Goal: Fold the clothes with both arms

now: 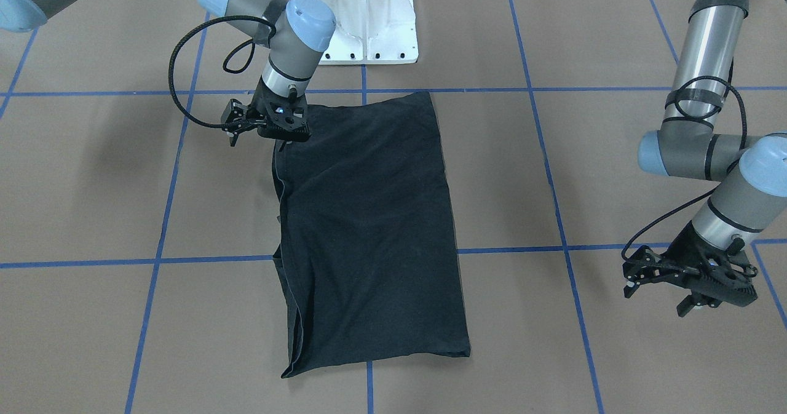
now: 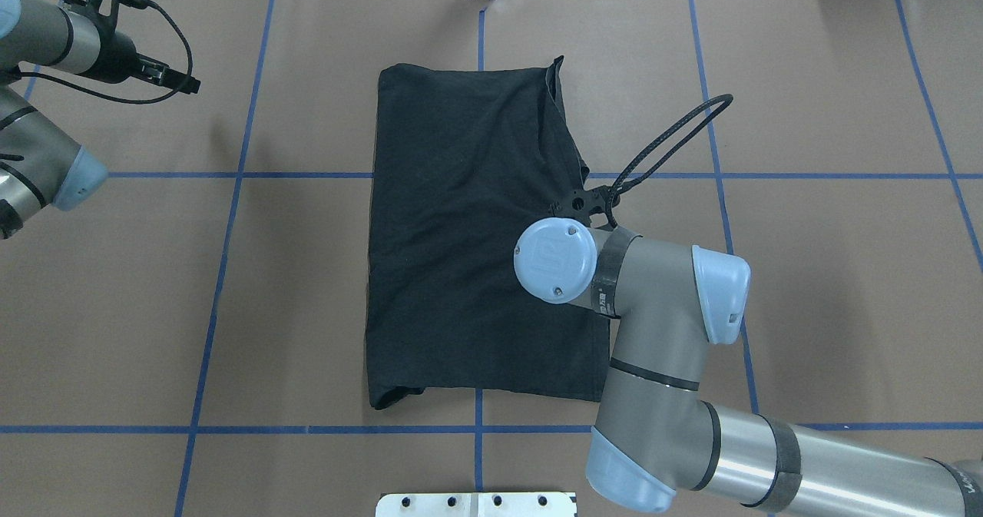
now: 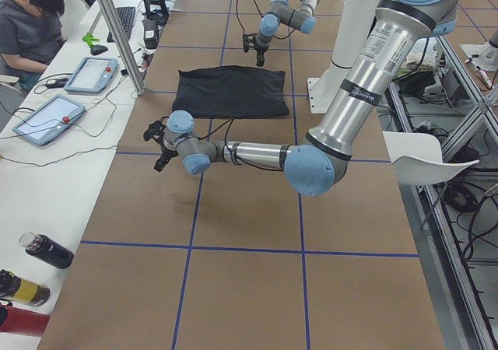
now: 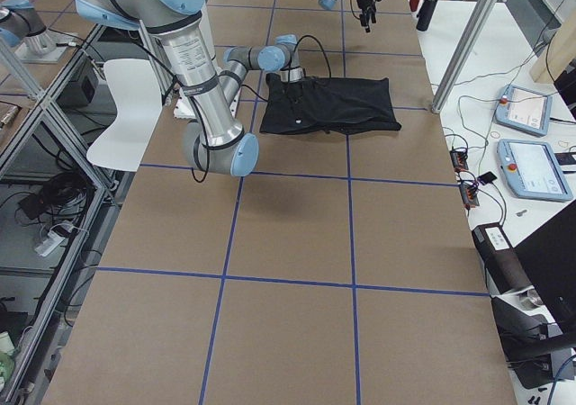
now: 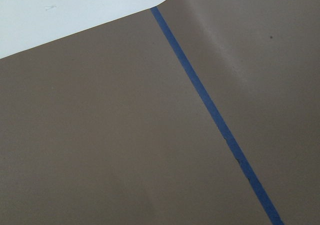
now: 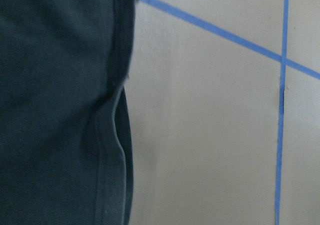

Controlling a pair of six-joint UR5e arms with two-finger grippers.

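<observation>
Front view: the black T-shirt (image 1: 369, 229), a broad rectangle, lies flat mid-table (image 1: 92, 186). The right end effector (image 1: 284, 136) sits at its robot-side corner, but its jaws are open. The left end effector (image 1: 707, 294) hangs well apart, jaws seemingly parted and empty.

Overhead: the right arm (image 2: 660, 325) covers part of the shirt's right edge. A one-sided lift would likely drag the cloth askew.

Right wrist view: layered hems (image 6: 117, 150) line the edge. Pinching only the top layer could peel the fold open.

Left wrist view: bare table and blue tape (image 5: 215, 115) only.
</observation>
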